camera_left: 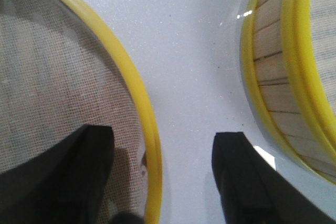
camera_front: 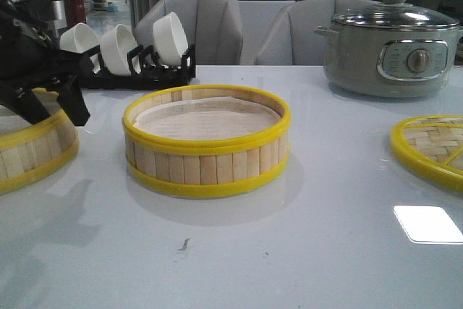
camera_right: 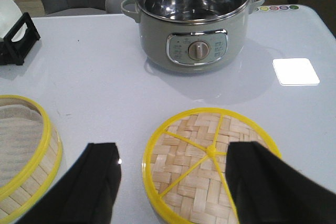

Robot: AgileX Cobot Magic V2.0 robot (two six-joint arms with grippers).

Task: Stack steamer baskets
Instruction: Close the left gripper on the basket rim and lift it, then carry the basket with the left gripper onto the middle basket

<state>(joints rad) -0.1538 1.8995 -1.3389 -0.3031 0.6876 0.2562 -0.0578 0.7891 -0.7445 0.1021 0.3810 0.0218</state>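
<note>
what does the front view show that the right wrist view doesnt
Only the front view shows the left claw open over the rim of the left steamer basket, and the full row of white bowls in the black rack.

Only the right wrist view shows the right claw, open above the whole woven lid.

Both show the middle steamer basket with its white liner, the grey cooker, part of the lid, and the white table.

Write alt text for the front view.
A steamer basket with white liner sits mid-table; the left gripper hangs open over a second basket at the left edge. Behind stand a bowl rack and an electric cooker; a woven lid lies right.
</note>
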